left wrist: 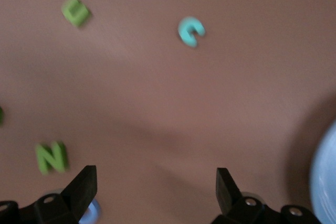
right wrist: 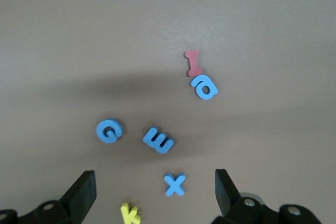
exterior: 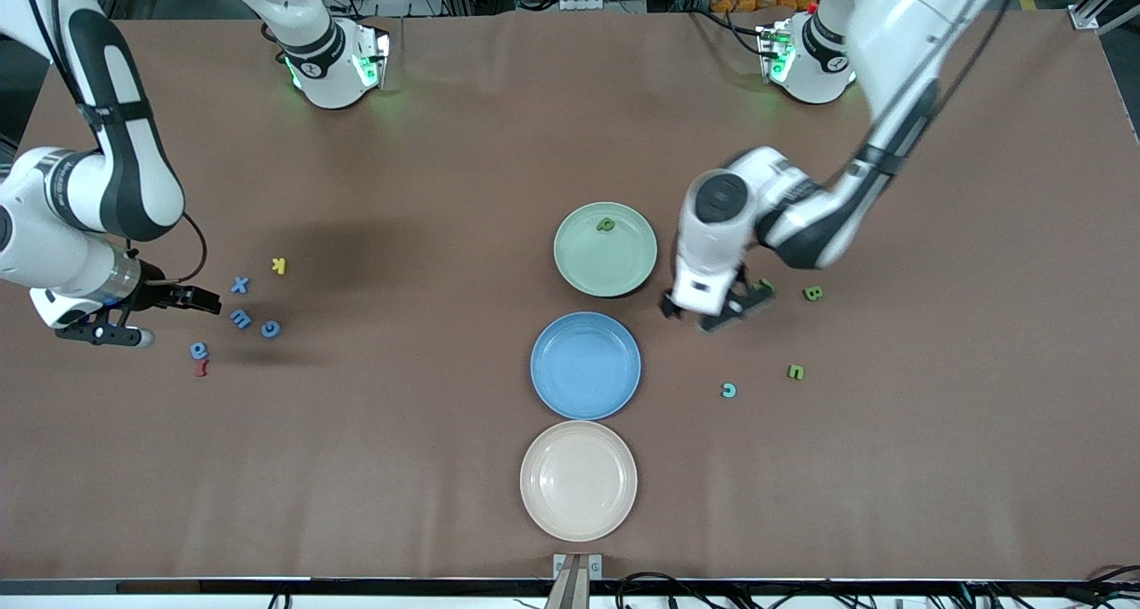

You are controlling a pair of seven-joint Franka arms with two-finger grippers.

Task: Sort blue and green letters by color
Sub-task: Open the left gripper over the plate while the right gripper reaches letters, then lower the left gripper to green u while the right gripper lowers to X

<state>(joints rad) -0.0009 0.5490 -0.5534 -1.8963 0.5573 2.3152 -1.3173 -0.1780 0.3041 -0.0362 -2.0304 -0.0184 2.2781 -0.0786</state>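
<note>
Looking at the letters, you see one green letter (exterior: 606, 225) lying in the green plate (exterior: 623, 271). The blue plate (exterior: 585, 386) and the cream plate (exterior: 579, 502), each nearer to the front camera, hold nothing. Green N (exterior: 764, 285), B (exterior: 811, 294), another green letter (exterior: 795, 372) and a teal C (exterior: 728, 390) lie toward the left arm's end. The left gripper (exterior: 717, 311) hangs beside the N, jaws spread. Blue X (exterior: 240, 285), E (exterior: 240, 319), G (exterior: 271, 328) and a (exterior: 199, 351) lie near the moving right gripper (exterior: 200, 302), jaws spread too.
</note>
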